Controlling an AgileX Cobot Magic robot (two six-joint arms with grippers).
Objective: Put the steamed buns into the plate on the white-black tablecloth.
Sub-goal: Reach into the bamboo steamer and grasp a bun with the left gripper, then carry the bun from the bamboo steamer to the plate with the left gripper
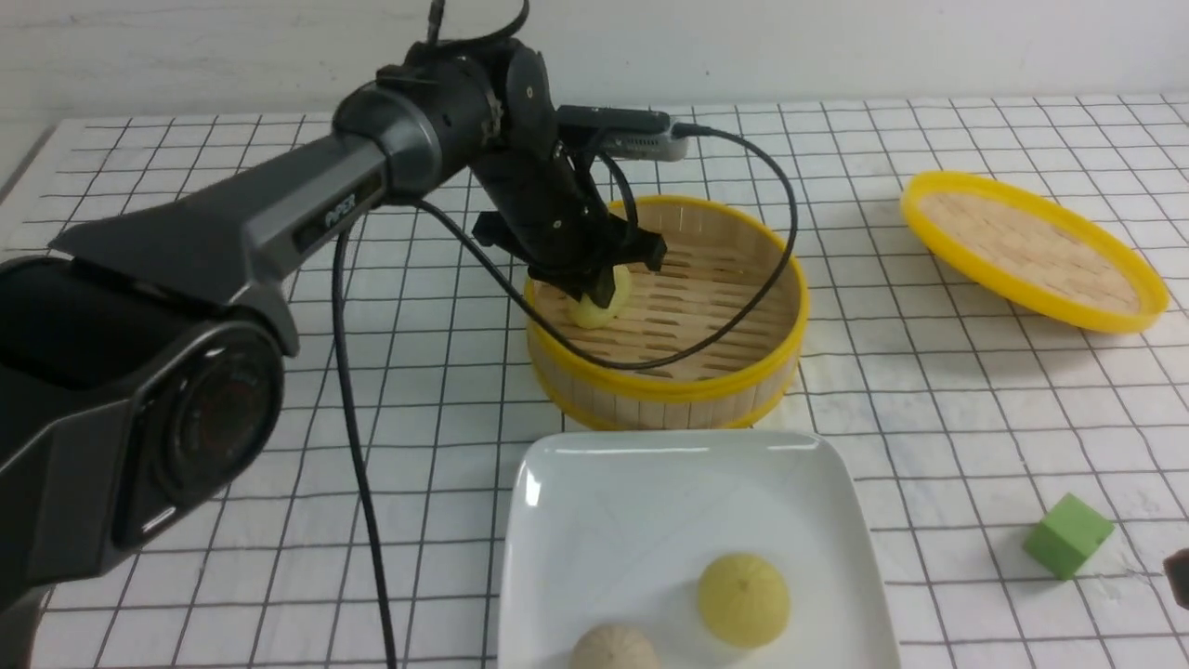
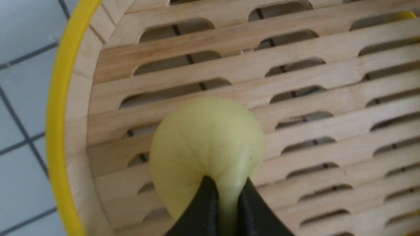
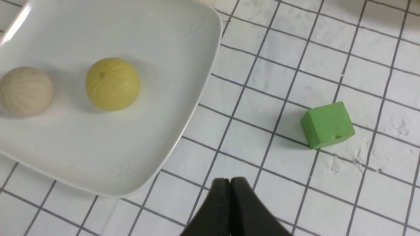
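My left gripper (image 1: 602,290) is shut on a pale yellow-green steamed bun (image 1: 599,302) inside the bamboo steamer basket (image 1: 669,386). In the left wrist view the black fingertips (image 2: 210,196) pinch the bun (image 2: 203,144) above the basket's slats (image 2: 295,82). A second yellow-green steamed bun (image 1: 743,599) lies in the white plate (image 1: 604,502) at the front, on the white-black tablecloth (image 1: 975,390). In the right wrist view that bun (image 3: 112,84) sits in the plate (image 3: 157,42). My right gripper (image 3: 230,181) is shut and empty over the cloth beside the plate.
A duller beige bun (image 1: 615,649) lies in the plate next to the yellow one, also in the right wrist view (image 3: 25,91). A yellow-rimmed bamboo lid (image 1: 1031,249) lies at the back right. A green cube (image 1: 1068,534) sits on the cloth at the right.
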